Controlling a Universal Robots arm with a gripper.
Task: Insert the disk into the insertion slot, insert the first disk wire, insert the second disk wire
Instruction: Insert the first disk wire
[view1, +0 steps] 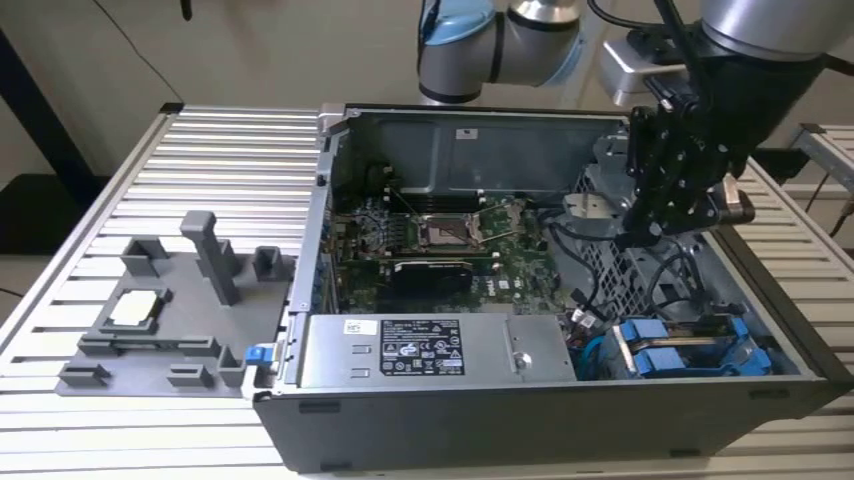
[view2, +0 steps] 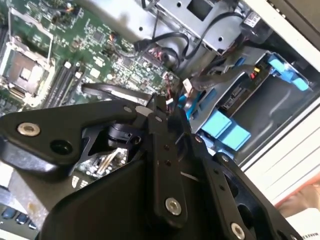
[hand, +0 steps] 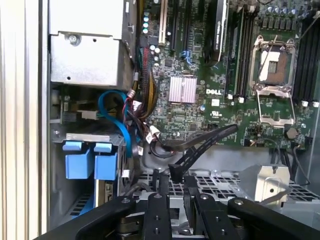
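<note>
An open grey computer case lies on a slatted metal table. Inside it, a green motherboard carries a processor socket. A labelled power supply box sits along the near wall. Beside the case, at the exterior view's left, rests a grey holder plate with upright posts.

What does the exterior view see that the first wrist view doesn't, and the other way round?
The exterior view takes in the grey fixture tray beside the computer case, and the robot arm above it. The first wrist view looks close: a small silver heatsink and a black wire ending by the gripper. Both have the blue disk carrier and the processor socket.
</note>
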